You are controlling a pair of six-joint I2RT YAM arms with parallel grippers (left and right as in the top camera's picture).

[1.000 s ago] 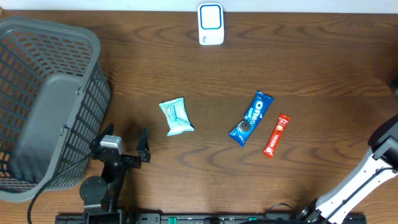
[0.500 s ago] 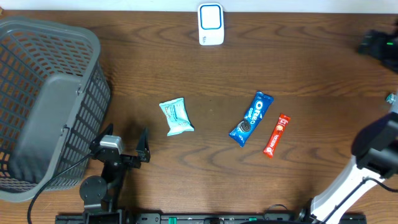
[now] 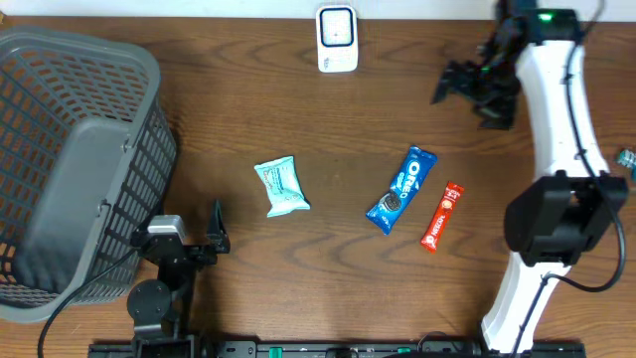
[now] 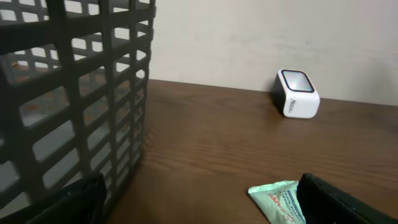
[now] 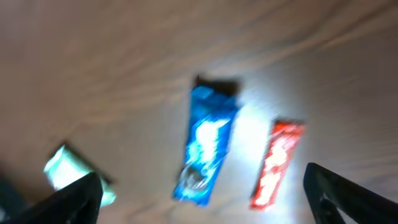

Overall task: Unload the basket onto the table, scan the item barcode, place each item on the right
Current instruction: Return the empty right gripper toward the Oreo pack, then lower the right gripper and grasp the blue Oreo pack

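— Overhead?
— Straight down, far, whole table (image 3: 298,129).
— Left wrist?
— Low at the front edge beside the basket (image 4: 68,34), facing the scanner (image 4: 297,94) at the back edge.
— Right wrist?
— High, looking down, blurred; shares the mint packet (image 5: 68,171) with the left wrist.

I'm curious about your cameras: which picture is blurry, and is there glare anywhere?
Right wrist view: smeared all over, blue packet and red bar soft-edged, a bright glare patch on the table between them. Left wrist view: white scanner sharp. Overhead view: crisp except the moving right gripper, evenly lit.
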